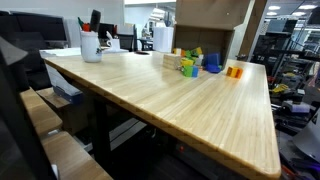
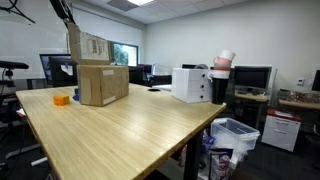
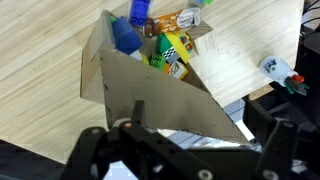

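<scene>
**Exterior view.** A long, pale wooden table (image 1: 170,115) runs away from the camera. Near its far end is a cluster of small coloured items (image 1: 190,65) in yellow, green and blue. An orange piece (image 1: 235,71) lies just beside them. A tall cardboard box (image 1: 205,14) rises behind the cluster. A white mug (image 1: 91,46) holding pens stands well apart, at the far left corner. I cannot make out the gripper here.

**Exterior view.** This shows the same table from another side. The cardboard box (image 2: 102,84) stands with one flap raised, and the orange piece (image 2: 62,99) is on the wood near it. A white boxy unit (image 2: 190,84) sits further along the table. The box hides the coloured items.

**Wrist view.** The camera looks down at a slant. The gripper (image 3: 185,150) fills the bottom edge, its two dark fingers spread wide with nothing between them. Directly below it lies the box flap (image 3: 150,95). Past the flap's far edge the coloured items (image 3: 150,40) crowd together, among them a yellow-green checkered packet (image 3: 172,55). I cannot tell whether they sit inside the box or on the table against it.

**My judgement.** The fingers are over cardboard, not over any item. To work cleanly I would move across towards the cluster before lowering and keep both fingers clear of the flap's edge. I would pick an item with free sides and set the fingers across its narrow width. The pieces are packed close, so fingers coming down this wide could knock a neighbour.
</scene>
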`<state>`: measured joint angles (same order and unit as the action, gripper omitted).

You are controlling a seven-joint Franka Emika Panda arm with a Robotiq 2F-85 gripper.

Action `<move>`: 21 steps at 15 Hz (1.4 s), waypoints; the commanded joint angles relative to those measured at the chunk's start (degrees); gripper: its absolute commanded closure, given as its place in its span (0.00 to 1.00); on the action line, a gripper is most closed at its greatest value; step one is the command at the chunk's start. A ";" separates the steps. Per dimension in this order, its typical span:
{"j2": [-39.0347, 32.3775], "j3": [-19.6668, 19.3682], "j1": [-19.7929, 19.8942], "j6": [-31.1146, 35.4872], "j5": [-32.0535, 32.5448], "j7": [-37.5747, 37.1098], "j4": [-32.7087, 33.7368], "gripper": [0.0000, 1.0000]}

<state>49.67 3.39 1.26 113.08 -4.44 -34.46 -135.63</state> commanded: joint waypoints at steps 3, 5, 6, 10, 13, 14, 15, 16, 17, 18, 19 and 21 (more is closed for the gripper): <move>-0.44 -0.36 2.08 1.92 -2.55 3.04 -1.01 0.00; -0.65 -0.56 3.09 2.46 -2.23 2.50 -0.90 0.00; -0.74 -0.62 3.48 2.70 -2.16 2.37 -0.87 0.00; -0.72 -0.36 5.67 3.69 -1.39 1.63 -0.91 0.00; -0.30 -0.89 7.06 4.37 -1.38 1.60 -0.80 0.00; -0.17 -1.17 7.58 4.71 -1.57 1.28 -0.71 0.00; 0.16 -1.31 8.13 5.01 -1.57 0.96 -0.83 0.00; 0.21 -1.54 8.84 5.59 -1.43 0.69 -0.75 0.00; 0.31 -1.79 9.36 6.02 -1.43 0.57 -0.71 0.00; 0.52 -2.05 9.97 6.50 -1.42 0.38 -0.75 0.00; 0.70 -2.37 10.58 6.80 -1.44 0.26 -0.71 0.00; 0.79 -2.86 11.50 7.18 -1.46 0.28 -0.66 0.00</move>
<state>49.79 0.78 10.96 118.76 -4.72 -34.10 -135.94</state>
